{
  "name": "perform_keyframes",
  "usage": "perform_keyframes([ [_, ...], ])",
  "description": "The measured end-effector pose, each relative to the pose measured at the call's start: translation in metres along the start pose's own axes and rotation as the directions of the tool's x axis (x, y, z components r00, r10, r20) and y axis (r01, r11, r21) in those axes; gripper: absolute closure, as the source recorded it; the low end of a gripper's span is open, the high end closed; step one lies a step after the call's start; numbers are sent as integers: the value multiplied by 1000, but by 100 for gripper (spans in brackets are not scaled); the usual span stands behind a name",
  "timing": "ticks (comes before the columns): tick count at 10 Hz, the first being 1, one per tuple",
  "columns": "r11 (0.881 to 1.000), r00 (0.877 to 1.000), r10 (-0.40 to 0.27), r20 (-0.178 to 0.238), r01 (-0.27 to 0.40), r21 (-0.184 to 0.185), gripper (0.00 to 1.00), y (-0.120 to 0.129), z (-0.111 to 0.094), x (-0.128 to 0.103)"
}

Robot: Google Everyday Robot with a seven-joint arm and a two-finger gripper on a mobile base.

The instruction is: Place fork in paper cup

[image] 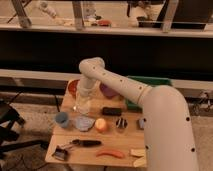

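Note:
My arm reaches in from the lower right, bends at the elbow and comes down over the back left of the wooden table. The gripper hangs low there, right over a whitish cylindrical shape that looks like the paper cup. The gripper hides the cup's rim. I cannot make out the fork; it may be hidden in or under the gripper. The light-blue cup stands in front and to the left of the gripper, apart from it.
A red bowl and a purple bowl stand at the back, with a green bin to the right. In front of the gripper lie a grey-blue object, an orange fruit, a black block, a dark-handled utensil and an orange-red piece.

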Motion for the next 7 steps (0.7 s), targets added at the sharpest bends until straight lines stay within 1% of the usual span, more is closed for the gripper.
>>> perform_keyframes([
  [1, 1000, 1000, 2, -3, -2, -10, 58, 0, 0, 1],
  [2, 1000, 1000, 8, 4, -8, -14, 46, 0, 1, 0],
  [4, 1000, 1000, 12, 3, -12, -11, 28, 0, 0, 1],
  [5, 1000, 1000, 15, 6, -15, -12, 25, 0, 0, 1],
  [7, 1000, 1000, 19, 16, -19, -12, 25, 0, -1, 1],
])
